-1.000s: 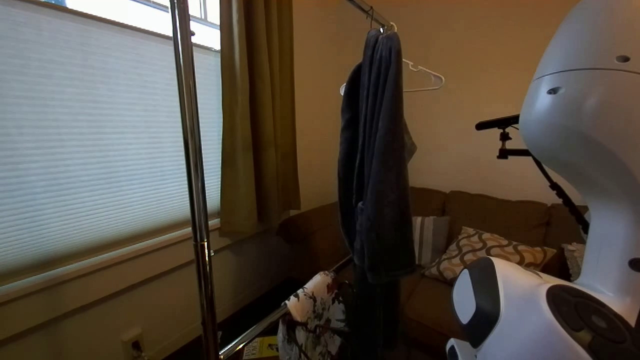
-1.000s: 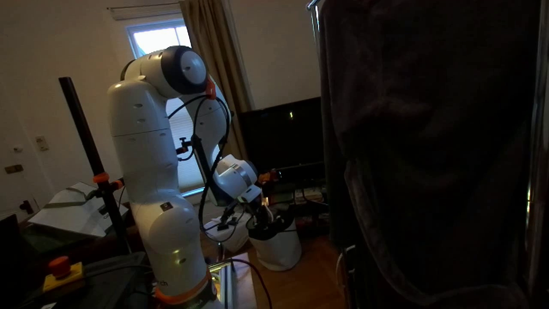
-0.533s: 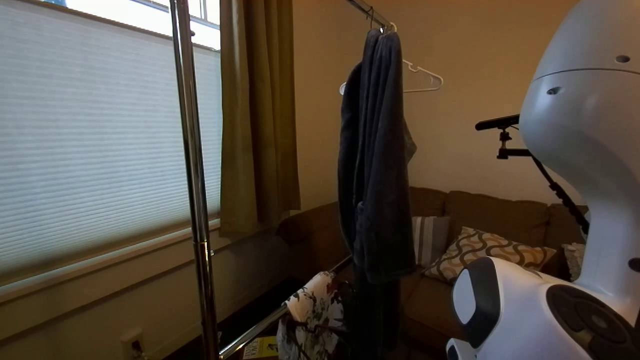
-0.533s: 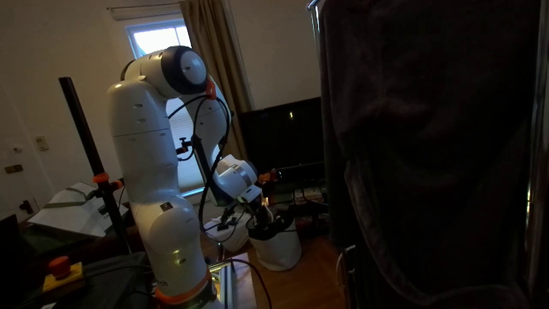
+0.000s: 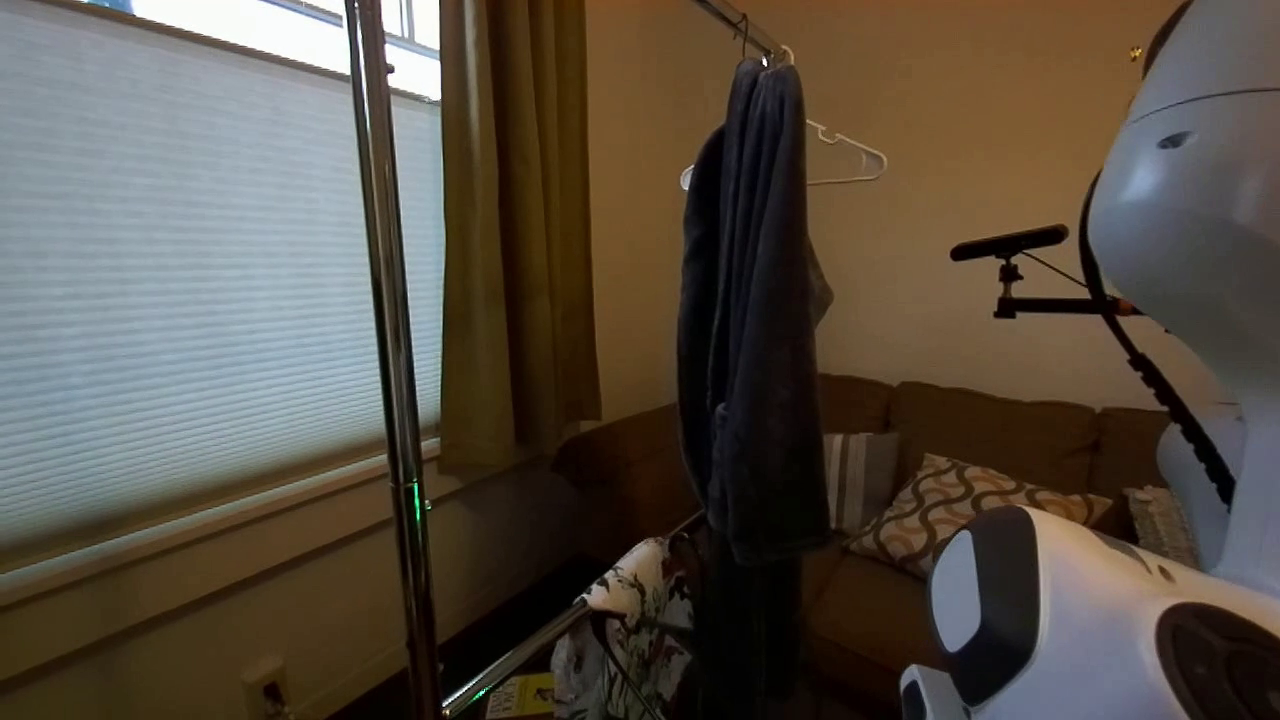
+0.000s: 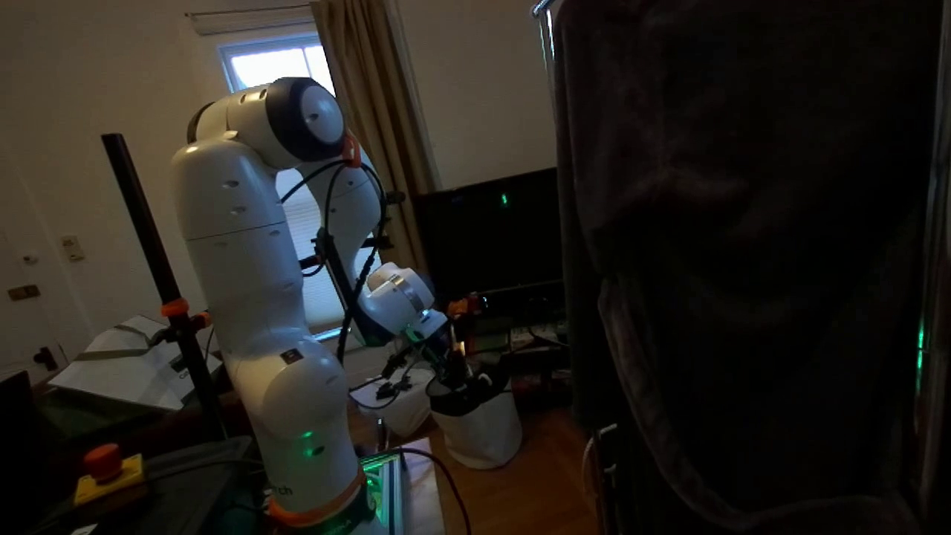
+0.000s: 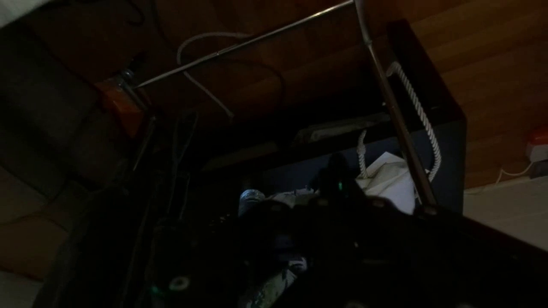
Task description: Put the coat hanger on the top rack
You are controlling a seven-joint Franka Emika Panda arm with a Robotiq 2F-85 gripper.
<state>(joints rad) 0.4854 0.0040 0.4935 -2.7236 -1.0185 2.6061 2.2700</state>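
Observation:
The top rack [image 5: 735,20] is a thin metal rail at the top of an exterior view; its end also shows in an exterior view [image 6: 542,7]. A dark robe [image 5: 760,320] hangs from it on a dark hook. A white coat hanger [image 5: 848,181] hangs there too, its middle hidden by the robe. A floral cloth [image 5: 645,600] lies over the lower rail, with a thin dark curved piece across it, possibly a hanger. My gripper [image 6: 462,373] is low, by the white bin, and a dark silhouette in the wrist view [image 7: 308,184]. Its fingers and any held thing are too dark to tell.
The stand's upright pole [image 5: 395,340] is at the left. A white bin with a black rim [image 6: 479,431] stands near my gripper. A black box with rope handles [image 7: 445,149], white cloth [image 7: 387,182] and a lower metal rail [image 7: 244,45] lie below. A sofa [image 5: 990,410] is behind.
The arm has shifted right in one exterior view and left in the other, in the last half second. The floral cloth and dark piece shifted, the pole moved slightly, and the light reflections turned green.

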